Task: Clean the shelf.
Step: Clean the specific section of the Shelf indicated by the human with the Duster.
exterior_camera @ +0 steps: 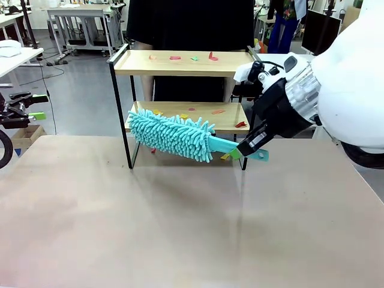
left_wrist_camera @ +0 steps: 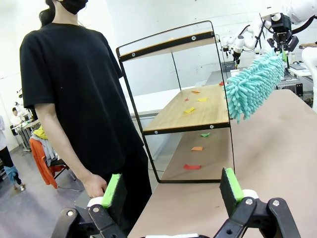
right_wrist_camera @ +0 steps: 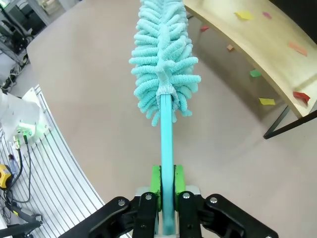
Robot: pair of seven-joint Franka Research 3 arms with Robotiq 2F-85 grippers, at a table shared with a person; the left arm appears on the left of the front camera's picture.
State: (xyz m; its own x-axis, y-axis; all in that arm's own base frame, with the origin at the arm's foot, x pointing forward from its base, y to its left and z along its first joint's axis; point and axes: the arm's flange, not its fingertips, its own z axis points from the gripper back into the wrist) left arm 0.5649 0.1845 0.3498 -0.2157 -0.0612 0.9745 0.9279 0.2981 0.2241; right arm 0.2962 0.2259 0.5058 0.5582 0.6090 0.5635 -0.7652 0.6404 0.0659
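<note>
The shelf (exterior_camera: 180, 63) stands at the table's far side, two wooden boards in a thin black frame, with small coloured paper scraps (exterior_camera: 174, 58) on both boards and on the table under it. My right gripper (exterior_camera: 240, 150) is shut on the handle of a turquoise fluffy duster (exterior_camera: 171, 135), whose head hangs in front of the lower board's (exterior_camera: 228, 123) left half. In the right wrist view the green pads (right_wrist_camera: 155, 179) clamp the handle (right_wrist_camera: 166, 148). My left gripper (left_wrist_camera: 171, 191) stands open at the far left, facing the shelf (left_wrist_camera: 188, 111) from its end.
A person in a black shirt (exterior_camera: 189, 24) stands right behind the shelf, one hand (left_wrist_camera: 94, 184) hanging near my left gripper. The beige table (exterior_camera: 150, 222) stretches bare in front. White desks stand farther back at the left.
</note>
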